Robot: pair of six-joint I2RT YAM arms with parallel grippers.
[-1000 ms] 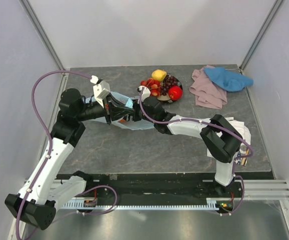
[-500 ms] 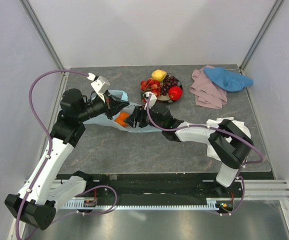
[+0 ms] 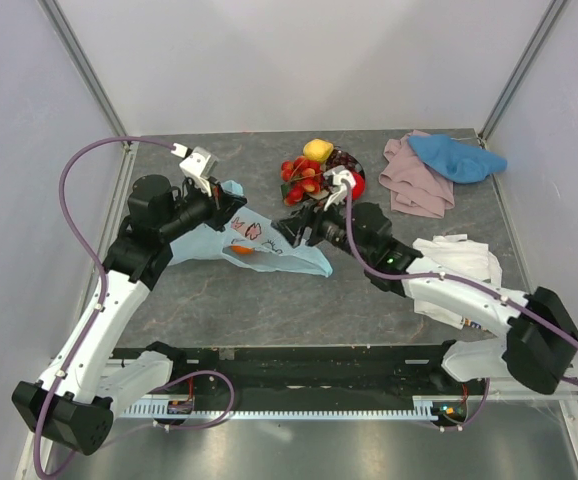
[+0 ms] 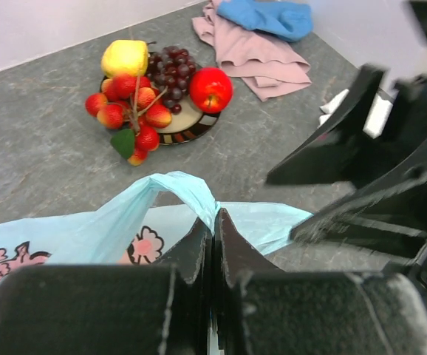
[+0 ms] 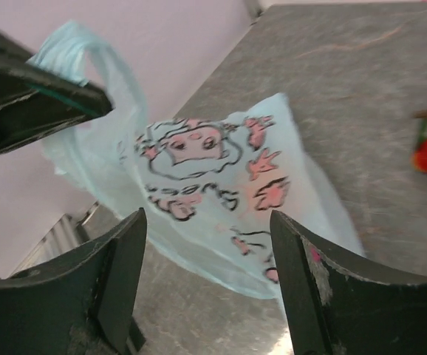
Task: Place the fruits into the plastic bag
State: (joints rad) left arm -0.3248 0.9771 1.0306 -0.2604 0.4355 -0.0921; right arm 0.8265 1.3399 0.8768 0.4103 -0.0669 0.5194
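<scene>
Right gripper (image 3: 294, 228) has backed out of the plastic bag (image 3: 269, 245) with jaws apart and empty, orange (image 3: 241, 251) now inside, left gripper (image 4: 213, 222) clenched on the handle, remaining fruits (image 4: 154, 89) on the far plate (image 4: 191, 132).

Findings on materials and finish.

- The thin light-blue translucent plastic bag (image 3: 279, 255) is filmy and crinkled. It has a slight sheen and carries a pink-and-black print.
- The dark grey tabletop (image 3: 269, 320) is matt, with stone-like mottling and faint pale veins.
- The red apple (image 4: 210, 89) is smooth and glossy, with a bright highlight.
- The yellow lemon (image 4: 125, 58) has a duller, waxy skin.
- The dark purple grapes (image 4: 171, 74) are small shiny beads.
- The red strawberries (image 4: 136, 100) are dimpled and low in gloss.
- The dark-rimmed beige plate (image 4: 191, 124) looks smooth; its material cannot be told.
- The pink cloth (image 3: 414, 185) and the blue cloth (image 3: 456, 157) are soft, matt, rumpled fabric.
- The white cloth (image 3: 459, 265) is matt.
- The right gripper's fingers (image 5: 117, 274) are hard black plastic, matt, scuffed pale along the edges.
- The left gripper's fingers (image 4: 195, 248) are likewise black and matt.
- The white arm shell (image 3: 99, 320) is smooth.
</scene>
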